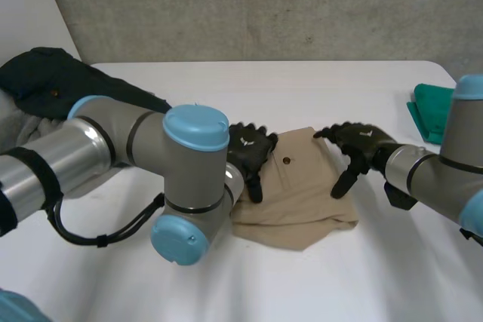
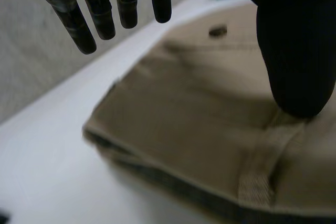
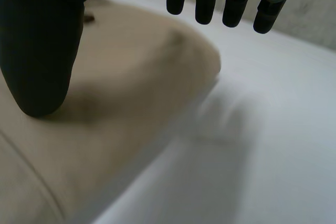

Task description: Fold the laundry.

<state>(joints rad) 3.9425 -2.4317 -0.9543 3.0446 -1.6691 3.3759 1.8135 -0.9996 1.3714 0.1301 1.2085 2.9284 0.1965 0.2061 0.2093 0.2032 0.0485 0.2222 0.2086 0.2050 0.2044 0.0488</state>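
A tan folded garment (image 1: 302, 190) with a dark button lies in the middle of the white table (image 1: 317, 81). My left hand (image 1: 253, 152) hovers over its left edge, fingers straight and spread, holding nothing. In the left wrist view the tan garment (image 2: 199, 124) lies under the left hand's fingers (image 2: 100, 17) and thumb. My right hand (image 1: 358, 145) is at the garment's right edge, fingers relaxed and apart. In the right wrist view the tan garment (image 3: 115, 103) sits under the thumb, the right hand's fingers (image 3: 231, 1) above the table beside it.
A dark navy garment (image 1: 60, 81) lies heaped at the table's far left. A green cloth (image 1: 434, 111) rests at the right edge. A grey wall stands behind the table.
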